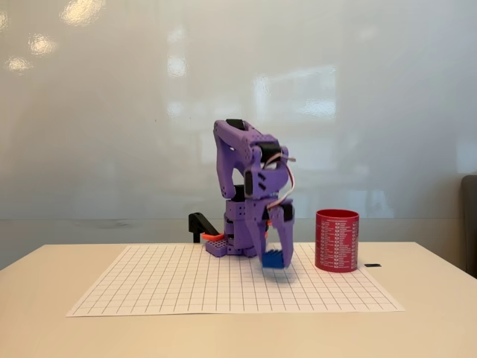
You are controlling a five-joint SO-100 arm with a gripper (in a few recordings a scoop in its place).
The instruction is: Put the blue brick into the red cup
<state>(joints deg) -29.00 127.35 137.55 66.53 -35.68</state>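
Blue brick (273, 259) is clamped in the purple arm's gripper (273, 257), sitting right at the gridded sheet (149, 287), just left of the red cup (337, 240) in the fixed view, not touching it.

Office or lab, glossy whiteboard wall (112, 112), gridded mat (186, 287), plain table (45, 313)

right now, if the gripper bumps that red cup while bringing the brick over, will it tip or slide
The red cup looks taller than it is wide but stands upright on its flat base, so a light bump would probably slide it rather than tip it. It appears empty, so likely light. The grid sheet under it may offer little grip.
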